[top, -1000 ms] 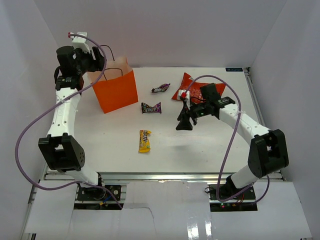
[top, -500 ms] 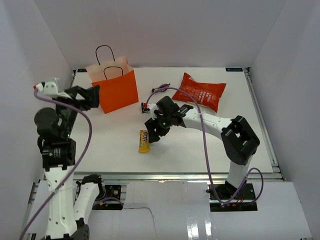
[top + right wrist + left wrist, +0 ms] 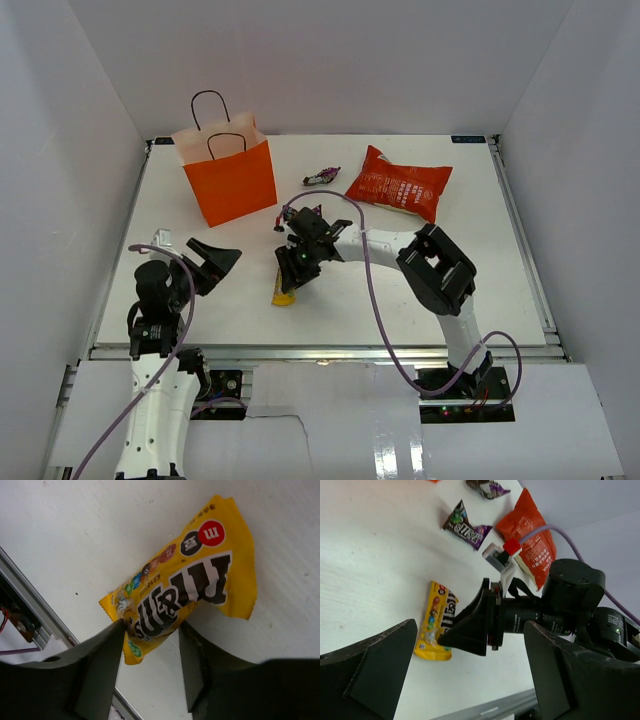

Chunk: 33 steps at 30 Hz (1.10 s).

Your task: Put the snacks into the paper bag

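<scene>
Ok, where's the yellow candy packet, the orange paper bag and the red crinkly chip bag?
yellow candy packet (image 3: 185, 597): right wrist view, its lettered middle.
orange paper bag (image 3: 235, 188): top external view, its front wall.
red crinkly chip bag (image 3: 400, 184): top external view, its middle.

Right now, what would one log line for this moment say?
left hand: open, empty | right hand: astride yellow packet, grip unclear | bag: upright
</scene>
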### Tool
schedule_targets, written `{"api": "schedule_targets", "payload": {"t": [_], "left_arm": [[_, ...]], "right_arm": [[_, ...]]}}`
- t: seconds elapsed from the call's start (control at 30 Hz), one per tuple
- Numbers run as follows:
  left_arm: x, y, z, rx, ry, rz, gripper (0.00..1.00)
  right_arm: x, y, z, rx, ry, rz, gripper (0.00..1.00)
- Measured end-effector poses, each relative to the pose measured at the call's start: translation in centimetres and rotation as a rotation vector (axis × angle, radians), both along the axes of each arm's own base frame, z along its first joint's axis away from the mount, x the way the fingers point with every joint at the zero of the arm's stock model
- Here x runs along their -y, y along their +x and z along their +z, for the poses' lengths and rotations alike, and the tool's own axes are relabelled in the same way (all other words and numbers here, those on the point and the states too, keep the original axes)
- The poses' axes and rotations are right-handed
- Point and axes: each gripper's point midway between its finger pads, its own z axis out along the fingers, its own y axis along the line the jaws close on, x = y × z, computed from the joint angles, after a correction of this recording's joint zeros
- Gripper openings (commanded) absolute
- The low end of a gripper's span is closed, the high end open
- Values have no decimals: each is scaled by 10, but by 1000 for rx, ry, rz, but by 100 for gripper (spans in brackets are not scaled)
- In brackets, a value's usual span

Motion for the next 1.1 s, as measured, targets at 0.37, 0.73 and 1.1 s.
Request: {"api": "schedule_targets", "payload": {"t": [0.37,0.73,1.1], "left_arm": [[31,-14,-65,-206,-249,-100,98],[41,-20,-84,-216,-280,-166,98],[47,-22,-75,-141,-293,-224,98]], "right_arm": [[6,7,0,82,16,-7,8],[49,93,115,637,134,240,8],[2,235,360,1373,285,102,8]]}}
